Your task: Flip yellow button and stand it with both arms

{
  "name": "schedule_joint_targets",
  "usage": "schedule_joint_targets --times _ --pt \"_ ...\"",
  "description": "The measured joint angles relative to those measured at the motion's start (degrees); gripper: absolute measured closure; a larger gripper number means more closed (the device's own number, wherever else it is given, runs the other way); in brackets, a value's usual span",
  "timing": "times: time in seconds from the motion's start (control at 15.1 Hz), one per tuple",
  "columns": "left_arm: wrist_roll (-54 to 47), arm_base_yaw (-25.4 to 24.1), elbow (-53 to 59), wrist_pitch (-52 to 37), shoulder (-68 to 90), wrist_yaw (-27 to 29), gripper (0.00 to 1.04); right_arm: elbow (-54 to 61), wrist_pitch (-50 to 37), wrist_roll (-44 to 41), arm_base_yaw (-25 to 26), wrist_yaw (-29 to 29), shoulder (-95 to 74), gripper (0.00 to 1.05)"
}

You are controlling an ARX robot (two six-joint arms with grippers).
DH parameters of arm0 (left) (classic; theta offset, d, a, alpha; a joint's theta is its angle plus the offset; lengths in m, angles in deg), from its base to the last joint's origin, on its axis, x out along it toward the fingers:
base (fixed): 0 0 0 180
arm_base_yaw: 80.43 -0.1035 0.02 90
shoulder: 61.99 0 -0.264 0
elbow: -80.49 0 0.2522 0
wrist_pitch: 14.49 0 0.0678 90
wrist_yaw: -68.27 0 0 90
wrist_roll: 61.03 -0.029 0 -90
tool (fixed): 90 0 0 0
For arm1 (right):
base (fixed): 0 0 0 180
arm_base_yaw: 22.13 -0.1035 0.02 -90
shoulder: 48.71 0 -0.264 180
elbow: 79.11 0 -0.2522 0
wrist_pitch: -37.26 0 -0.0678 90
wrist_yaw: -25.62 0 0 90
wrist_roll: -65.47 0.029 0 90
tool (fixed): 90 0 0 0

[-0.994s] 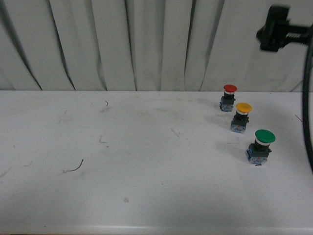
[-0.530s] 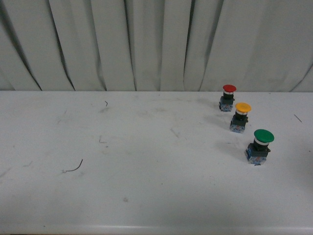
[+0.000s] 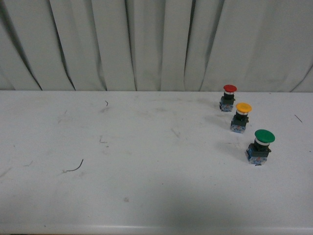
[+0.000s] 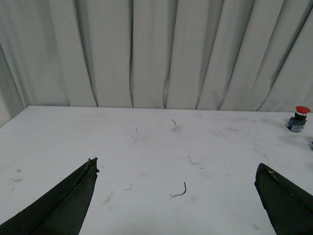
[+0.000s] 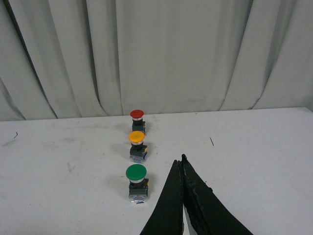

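The yellow button (image 3: 240,117) stands upright, cap up, on the white table at the right, between a red-capped button (image 3: 228,97) and a larger green-capped button (image 3: 260,146). It also shows in the right wrist view (image 5: 137,146), standing on its blue-grey base. My right gripper (image 5: 181,160) is shut and empty, pulled back from the buttons and beside the green one (image 5: 137,182). My left gripper (image 4: 176,166) is open and empty over the table's left part, far from the yellow button. Neither arm shows in the front view.
A small curved wire scrap (image 3: 74,168) lies on the table (image 3: 146,147) at the left; it also shows in the left wrist view (image 4: 181,191). A pleated white curtain (image 3: 146,44) hangs behind the table. The red button shows in the left wrist view (image 4: 298,117).
A black arm part at the top right of the front view a second ago has left the view. The three buttons stand as before.
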Motion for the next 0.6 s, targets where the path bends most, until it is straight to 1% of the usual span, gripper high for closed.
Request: schedule_joint_targets --times 0.4,0.46,0.6 --pt "0.0 0.0 0.0 0.0 0.0 0.0 0.07 3.9 7.9 0.0 0.0 0.0 12.3 1.03" --pt "0.0 0.0 0.0 0.0 0.0 0.0 0.07 5.6 5.2 0.0 0.0 0.0 12.8 1.03" --pt "0.0 0.0 0.0 0.0 0.0 0.0 0.07 5.8 10.1 0.0 0.0 0.0 16.6 1.03"
